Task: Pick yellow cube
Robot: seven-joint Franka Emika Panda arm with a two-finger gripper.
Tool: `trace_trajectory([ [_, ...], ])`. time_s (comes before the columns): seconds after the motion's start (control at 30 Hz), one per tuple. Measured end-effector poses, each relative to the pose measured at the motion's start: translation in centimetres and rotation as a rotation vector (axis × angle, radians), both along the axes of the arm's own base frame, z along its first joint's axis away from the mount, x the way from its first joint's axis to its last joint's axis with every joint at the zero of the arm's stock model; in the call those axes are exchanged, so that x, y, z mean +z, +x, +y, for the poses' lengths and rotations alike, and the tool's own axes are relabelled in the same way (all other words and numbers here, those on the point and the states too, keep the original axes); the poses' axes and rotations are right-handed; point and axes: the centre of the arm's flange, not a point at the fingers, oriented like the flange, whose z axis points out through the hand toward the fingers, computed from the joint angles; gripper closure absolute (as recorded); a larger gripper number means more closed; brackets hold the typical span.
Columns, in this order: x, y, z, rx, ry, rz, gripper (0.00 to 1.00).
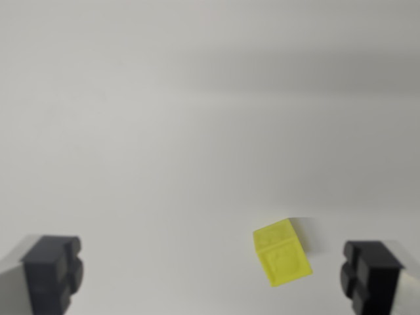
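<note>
Gripper [213,275]: jaws spread wide, one dark finger at the wrist view's lower left corner, the other at the lower right; nothing is held between them.
Left fingertip [52,269]: dark, blocky pad at the near edge of the picture, with bare surface all around it.
Right fingertip [371,272]: matching dark pad, near the cube but apart from it.
Yellow cube [282,252]: rests on the white table, inside the gap between the fingers but well toward the wrist view's right; it is turned, so its edges run at a slant to the line between the fingers, and its top face carries a faint embossed pattern too blurred to read.
White table [197,131]: plain, matte, filling the whole view, with soft grey shadow bands across the far part.
Open room: wide bare surface left of the cube up to the left finger; a narrow strip between the cube's right corner and the right finger; open table on the far side.
</note>
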Motion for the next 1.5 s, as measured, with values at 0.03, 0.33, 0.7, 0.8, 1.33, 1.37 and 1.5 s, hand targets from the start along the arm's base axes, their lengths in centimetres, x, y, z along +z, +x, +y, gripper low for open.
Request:
trace_trajectory([
  [0.03,0.0,0.0,0.0,0.000,0.000,0.000,0.00],
  [0.33,-0.9,-0.6,-0.3,0.021,-0.001,0.004,0.00],
  [0.7,-3.6,-2.3,-1.1,0.061,-0.004,0.008,0.00],
  [0.8,-4.4,-2.7,-1.3,0.072,-0.004,0.009,0.00],
  [1.33,-8.3,-5.1,-2.4,0.130,-0.008,0.014,0.00],
  [1.37,-8.6,-5.3,-2.5,0.134,-0.008,0.015,0.00],
  [1.5,-9.6,-5.9,-2.8,0.149,-0.009,0.016,0.00],
])
